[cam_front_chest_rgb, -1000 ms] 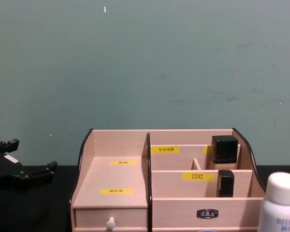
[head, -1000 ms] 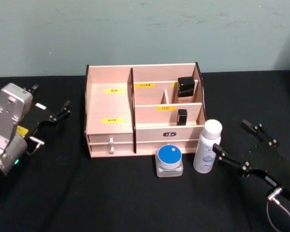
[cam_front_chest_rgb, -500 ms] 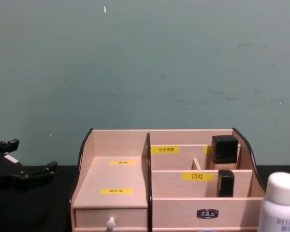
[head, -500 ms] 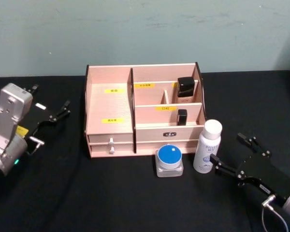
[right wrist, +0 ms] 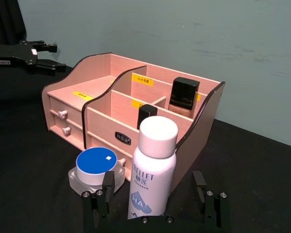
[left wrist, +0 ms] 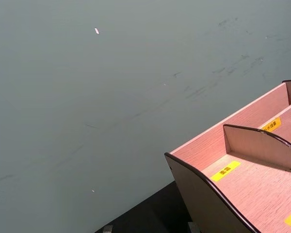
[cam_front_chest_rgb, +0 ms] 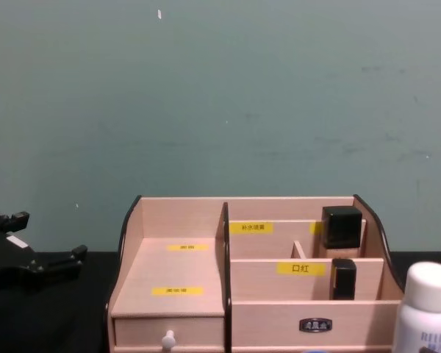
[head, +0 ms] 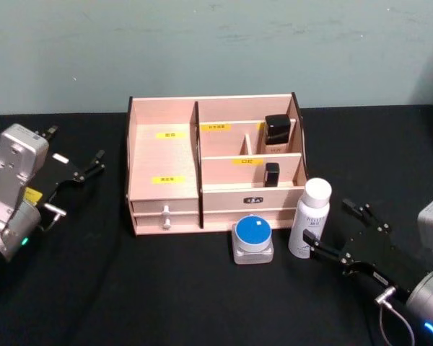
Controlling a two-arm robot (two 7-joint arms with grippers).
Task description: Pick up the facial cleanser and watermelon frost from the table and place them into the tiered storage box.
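Approach to grasp: the right hand (head: pixel 326 224), spread wide, brackets the tall white round-capped facial cleanser (head: pixel 312 215) standing untouched on the black worktop (head: pixel 166 288) in front of the light wooden tiered storage box (head: pixel 162 155); closing squarely on its body seems next, the left hand (head: pixel 76 148) parked open.

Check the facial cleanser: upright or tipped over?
Upright. The facial cleanser stands on its base, cap uppermost, in front of the tiered storage box, flanked by the open right gripper.
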